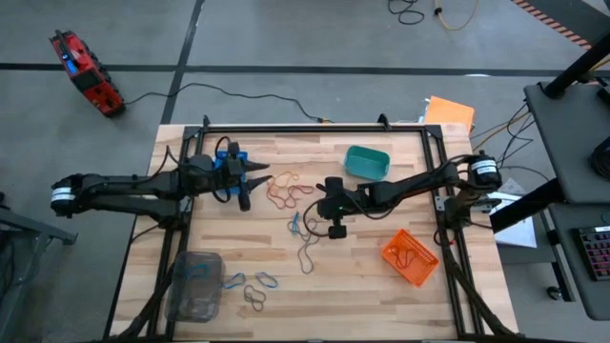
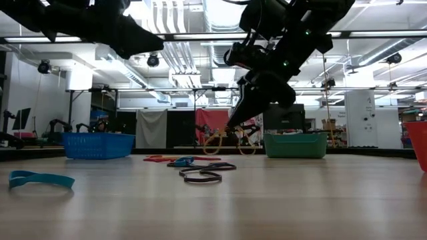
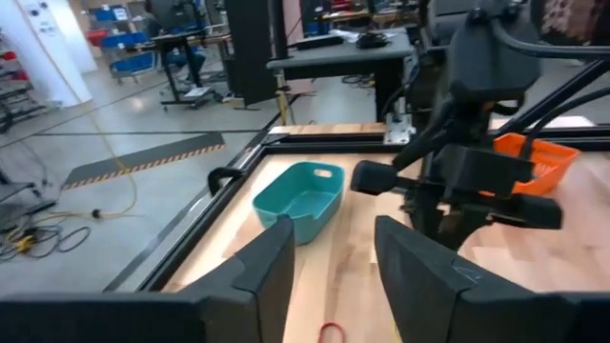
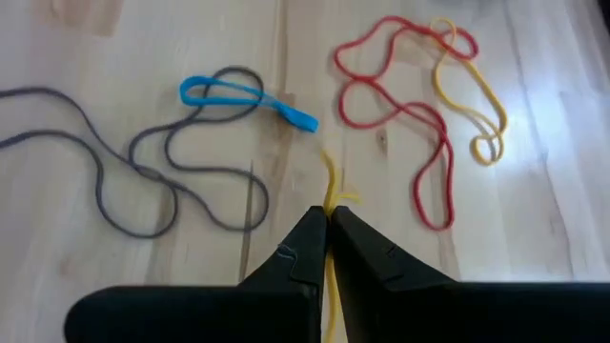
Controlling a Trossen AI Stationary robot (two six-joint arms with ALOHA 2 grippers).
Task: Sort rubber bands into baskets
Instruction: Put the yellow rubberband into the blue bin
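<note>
- Pinching a yellow rubber band between closed fingers, our right gripper hung over mid-table, the band trailing straight down.
- We judged the teal basket nearest, just beyond it.
- Our left gripper, fingers parted and empty, waited by the blue basket.

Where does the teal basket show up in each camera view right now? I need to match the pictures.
High view: teal basket near the table's far edge, right of centre.
Low view: teal basket at the back, right of centre, behind the right gripper.
Left wrist view: teal basket mid-picture.
Right wrist view: not in it.
Shared landmark: the right arm beside the basket.
</note>
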